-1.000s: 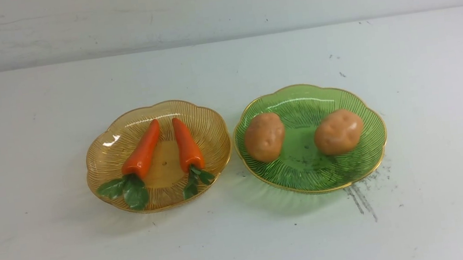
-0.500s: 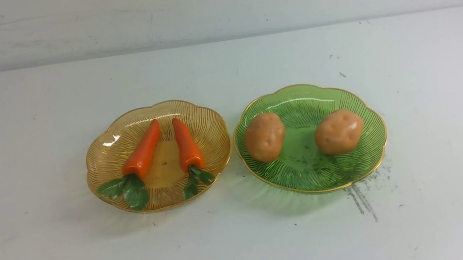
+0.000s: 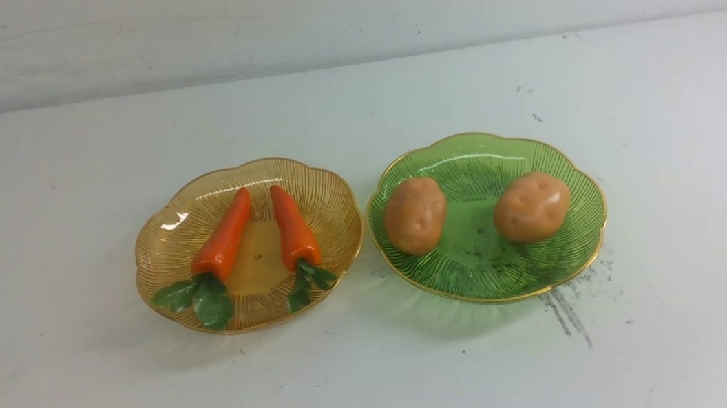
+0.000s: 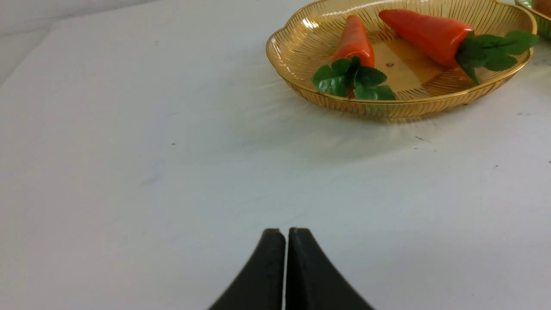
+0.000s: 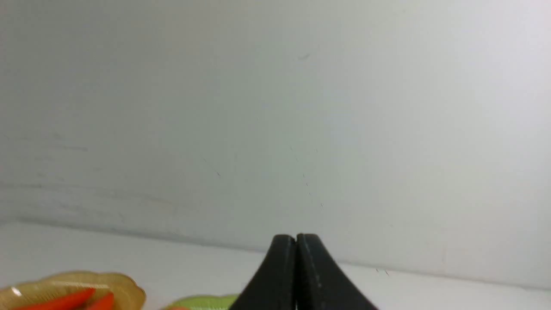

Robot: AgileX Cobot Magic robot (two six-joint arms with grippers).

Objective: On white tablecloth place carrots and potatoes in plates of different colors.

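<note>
- Your left gripper [image 4: 286, 234] has its jaws pressed together on nothing, low over the white tablecloth [image 3: 385, 381]; the amber plate [image 4: 430, 105] lies well ahead of it, not touching.
- Your right gripper [image 5: 296, 241] is likewise closed and empty, raised and facing the back wall [image 5: 275, 107], with both plates low at the edge of its view.
- You can see neither gripper from the front.
- Both carrots [image 3: 223, 238] [image 3: 294, 230] lie in the amber plate [image 3: 162, 256], tips toward the wall, leafy tops toward you, close at the tips and spread apart at the leaves.
- Both potatoes [image 3: 415, 215] [image 3: 530, 206] sit apart in the green plate [image 3: 468, 149].
- You have the two plates just beside each other mid-cloth, amber on your left, green on your right.
- Grey scuff streaks [image 3: 568, 314] mark the cloth by the green plate's near right rim.
</note>
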